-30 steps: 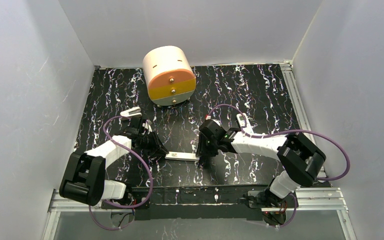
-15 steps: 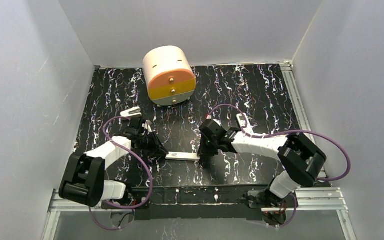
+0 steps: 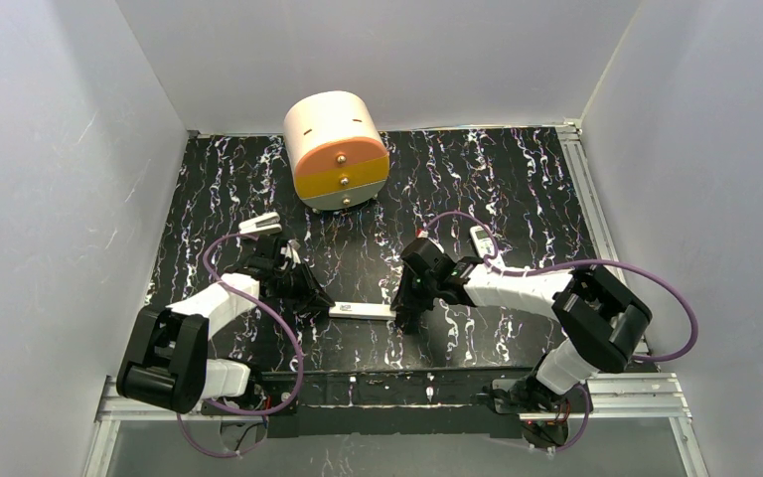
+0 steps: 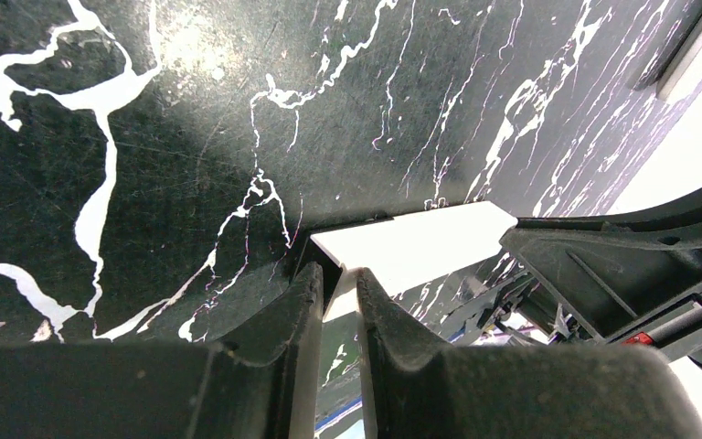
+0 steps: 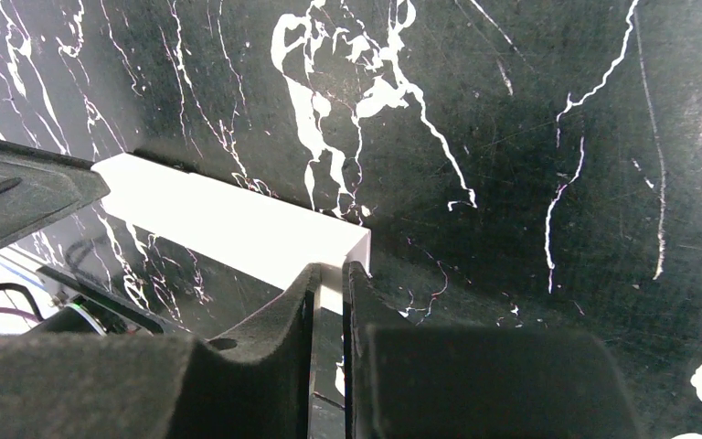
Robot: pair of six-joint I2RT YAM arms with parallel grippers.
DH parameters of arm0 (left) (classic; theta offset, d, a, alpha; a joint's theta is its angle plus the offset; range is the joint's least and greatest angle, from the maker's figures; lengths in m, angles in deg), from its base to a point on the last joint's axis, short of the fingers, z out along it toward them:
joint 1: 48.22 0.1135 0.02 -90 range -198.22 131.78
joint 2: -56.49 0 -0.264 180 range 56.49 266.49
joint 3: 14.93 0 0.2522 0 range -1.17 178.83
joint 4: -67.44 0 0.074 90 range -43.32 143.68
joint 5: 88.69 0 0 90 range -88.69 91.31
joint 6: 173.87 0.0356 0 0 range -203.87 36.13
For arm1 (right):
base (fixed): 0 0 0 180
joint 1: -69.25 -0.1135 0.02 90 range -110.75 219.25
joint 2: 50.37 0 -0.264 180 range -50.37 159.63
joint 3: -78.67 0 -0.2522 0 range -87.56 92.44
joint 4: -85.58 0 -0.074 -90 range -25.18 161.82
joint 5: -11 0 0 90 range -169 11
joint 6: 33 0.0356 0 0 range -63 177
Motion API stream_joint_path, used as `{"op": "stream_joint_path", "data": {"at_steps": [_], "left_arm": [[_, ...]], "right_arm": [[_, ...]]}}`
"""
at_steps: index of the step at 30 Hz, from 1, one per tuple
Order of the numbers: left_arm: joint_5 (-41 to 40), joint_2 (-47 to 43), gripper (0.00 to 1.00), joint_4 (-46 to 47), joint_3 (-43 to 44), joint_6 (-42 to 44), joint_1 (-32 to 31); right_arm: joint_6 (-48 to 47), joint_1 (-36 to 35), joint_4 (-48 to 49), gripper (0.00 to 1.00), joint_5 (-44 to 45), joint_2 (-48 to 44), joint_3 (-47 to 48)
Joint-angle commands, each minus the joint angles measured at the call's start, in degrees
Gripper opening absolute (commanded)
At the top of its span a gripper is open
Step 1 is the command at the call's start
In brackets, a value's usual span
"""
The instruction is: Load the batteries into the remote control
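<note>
The remote control (image 3: 478, 238), a small white plastic handset with rounded ends, lay on the table (image 3: 527, 179) right of centre in the top view. Its long axis ran nearly up and down the frame, leaning slightly to the upper left, and a purple cable (image 3: 447, 213) curved just beside it. Its face detail was too small to read. Below centre, a narrow white bar (image 3: 363, 311) with flat faces and square edges lay almost level across the frame. The left gripper (image 3: 320, 301) had its fingers pinched on the bar's left end, and the right gripper (image 3: 404, 316) had its fingers closed on the right end. The table surface was black with white marble-like veins. A cream drum (image 3: 336, 149) stood at upper centre, its round face banded peach, yellow and grey. A small white-grey wedge-shaped piece (image 3: 258, 225) lay left of centre.
</note>
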Motion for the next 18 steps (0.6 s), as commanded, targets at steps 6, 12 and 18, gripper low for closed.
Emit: {"op": "stream_joint_path", "data": {"at_steps": [6,12,18], "left_arm": [[-4.52,2.87,0.10,-5.87,-4.70,0.36,-1.56],[-7.60,1.07,0.26,-10.54,0.93,0.99,-1.56],[-10.95,0.32,0.48,-16.17,9.37,3.83,-1.50]], "right_arm": [[3.44,-3.96,6.03,0.16,-4.32,7.00,0.75],[-1.73,-3.68,-0.48,0.22,7.13,-1.07,1.94],[-17.28,-1.67,-9.01,0.47,13.02,-5.92,7.32]]}}
